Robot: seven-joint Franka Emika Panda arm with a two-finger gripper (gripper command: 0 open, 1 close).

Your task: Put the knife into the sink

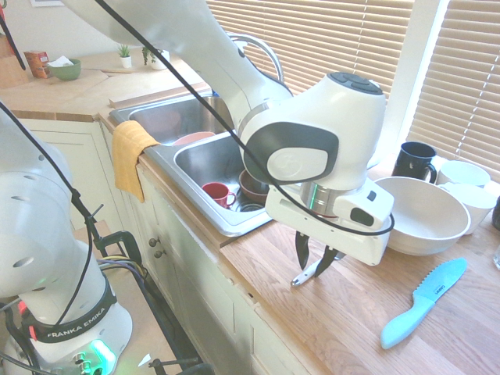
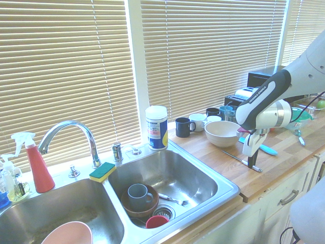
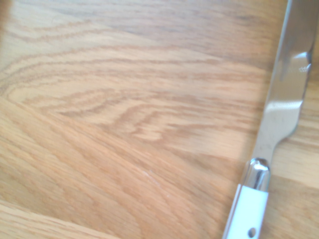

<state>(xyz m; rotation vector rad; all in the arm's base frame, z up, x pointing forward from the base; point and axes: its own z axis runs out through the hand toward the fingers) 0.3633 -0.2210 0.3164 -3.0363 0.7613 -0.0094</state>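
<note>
We see the knife [image 3: 285, 109], its silver blade and white riveted handle lying flat on the countertop [image 1: 367, 297] directly beneath the gripper [image 1: 312, 271]. Off to the gripper's side, we see the sink [image 2: 200, 180], shiny steel, rectangular, set level.

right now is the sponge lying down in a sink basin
No, the sponge rests on the rim between the two basins.
</note>
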